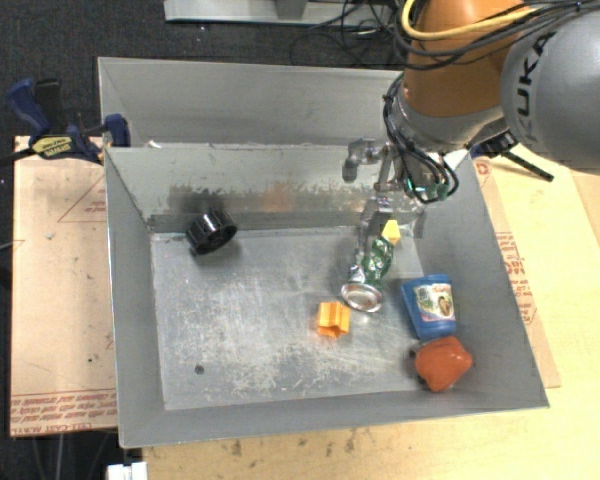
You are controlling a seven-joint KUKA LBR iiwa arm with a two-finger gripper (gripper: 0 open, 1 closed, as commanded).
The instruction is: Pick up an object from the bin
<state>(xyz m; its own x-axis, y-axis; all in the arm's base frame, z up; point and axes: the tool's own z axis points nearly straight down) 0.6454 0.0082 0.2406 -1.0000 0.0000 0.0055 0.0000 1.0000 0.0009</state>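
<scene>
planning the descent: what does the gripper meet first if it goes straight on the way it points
Probably the crushed green can, whose upper end lies right below the gripper. Depth is unclear, so they may be touching now.

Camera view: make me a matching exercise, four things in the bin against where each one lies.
1. black round plastic cap
2. crushed green and silver metal can
3. small orange plastic block
4. red rounded lump

A. near right corner
B. far left, by the back wall
C. right at the tool
D. middle of the floor

Pairs: 1-B, 2-C, 3-D, 4-A
</scene>
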